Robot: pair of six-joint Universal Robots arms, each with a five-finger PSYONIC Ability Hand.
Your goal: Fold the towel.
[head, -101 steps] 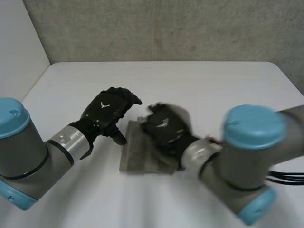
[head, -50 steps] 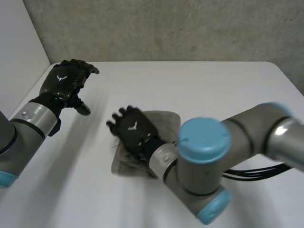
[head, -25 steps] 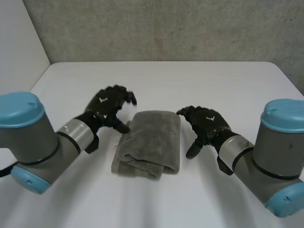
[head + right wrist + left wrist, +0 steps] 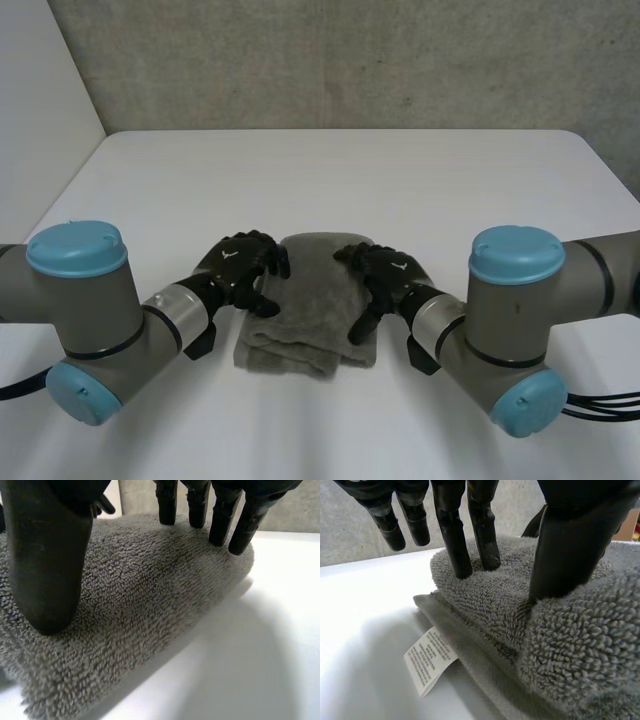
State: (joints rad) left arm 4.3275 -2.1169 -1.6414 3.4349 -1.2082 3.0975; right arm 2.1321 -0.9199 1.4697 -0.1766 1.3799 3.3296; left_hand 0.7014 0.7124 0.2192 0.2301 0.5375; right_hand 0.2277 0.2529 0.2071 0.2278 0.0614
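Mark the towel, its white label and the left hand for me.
towel [image 4: 312, 295]: head view, middle of its top face.
label [image 4: 431, 657]: left wrist view, middle of the white tag.
left hand [image 4: 240, 263]: head view, back of the hand.

White table [image 4: 400, 170], folded grey towel [image 4: 312, 300] lying flat, its tag [image 4: 430, 660] perhaps touching

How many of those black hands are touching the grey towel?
2. The left hand presses on the towel's left edge; the right hand presses on its right edge.
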